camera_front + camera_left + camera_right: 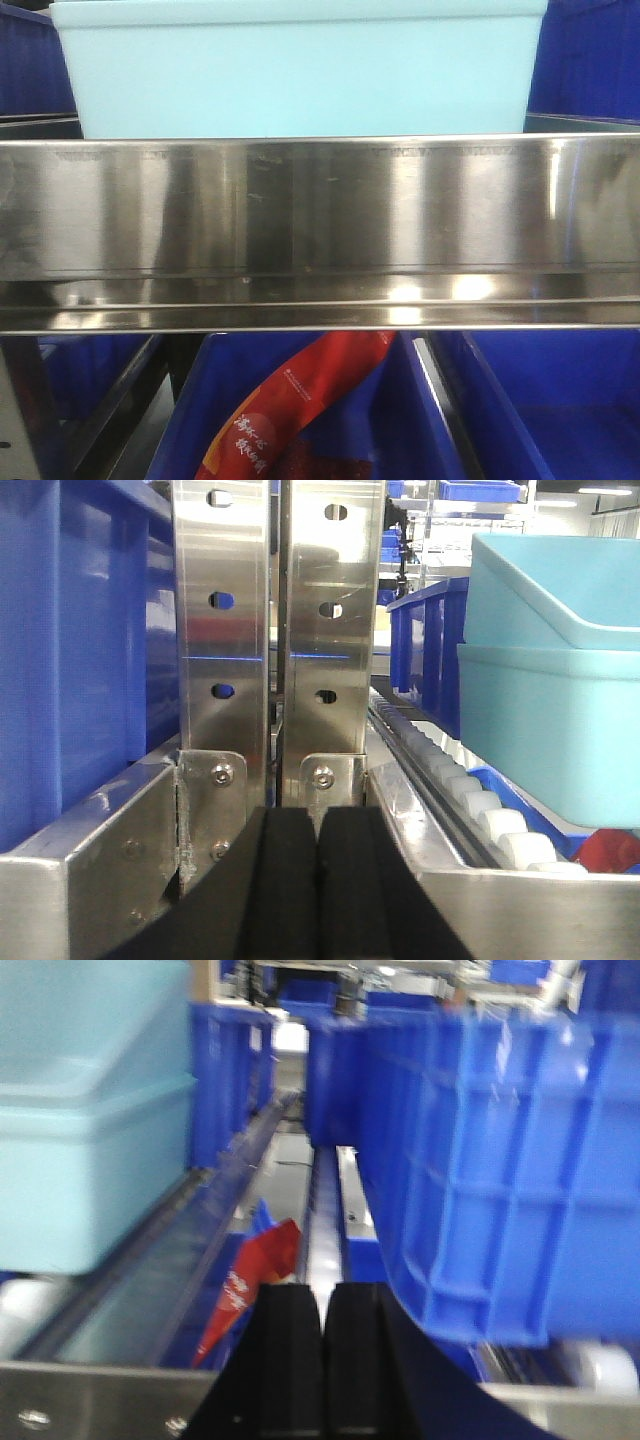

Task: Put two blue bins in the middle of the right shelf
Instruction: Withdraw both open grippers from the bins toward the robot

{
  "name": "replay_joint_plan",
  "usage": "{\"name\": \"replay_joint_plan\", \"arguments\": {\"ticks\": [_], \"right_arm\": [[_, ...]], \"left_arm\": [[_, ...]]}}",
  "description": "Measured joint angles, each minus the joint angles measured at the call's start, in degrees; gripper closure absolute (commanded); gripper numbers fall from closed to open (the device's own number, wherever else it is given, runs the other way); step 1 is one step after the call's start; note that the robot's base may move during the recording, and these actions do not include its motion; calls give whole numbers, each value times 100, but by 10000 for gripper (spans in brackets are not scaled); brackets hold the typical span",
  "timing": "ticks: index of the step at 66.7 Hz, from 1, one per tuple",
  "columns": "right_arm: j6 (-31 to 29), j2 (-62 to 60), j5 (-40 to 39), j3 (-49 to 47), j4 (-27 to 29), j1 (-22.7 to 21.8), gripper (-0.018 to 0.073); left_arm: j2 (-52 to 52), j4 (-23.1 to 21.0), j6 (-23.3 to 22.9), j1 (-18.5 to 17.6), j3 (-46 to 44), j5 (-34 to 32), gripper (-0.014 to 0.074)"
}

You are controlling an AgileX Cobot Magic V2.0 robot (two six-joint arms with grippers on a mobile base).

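Note:
A pale blue bin stands on the right shelf behind its wide steel front rail. The left wrist view shows it as two nested pale blue bins, a lower one and an upper one, resting on white rollers. Dark blue bins flank them. My left gripper is shut and empty, facing the steel uprights left of the pale bins. In front of the rail my right gripper is also shut on nothing, with a pale bin on its left and a dark blue bin on its right.
A dark blue bin fills the neighbouring rack at the left. On the tier below are dark blue bins, one holding a red packet, also seen as the red packet in the right wrist view. More blue bins line the racks behind.

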Motion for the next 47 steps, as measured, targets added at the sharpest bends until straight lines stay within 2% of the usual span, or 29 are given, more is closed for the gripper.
{"name": "replay_joint_plan", "arguments": {"ticks": [20,47], "right_arm": [[-70,-637,-818,1186,134,-158,713],[-74,-647,-865,1277,141,-158,713]], "left_arm": [[0,0,0,0,0,-9,708],[0,0,0,0,0,-9,708]]}}
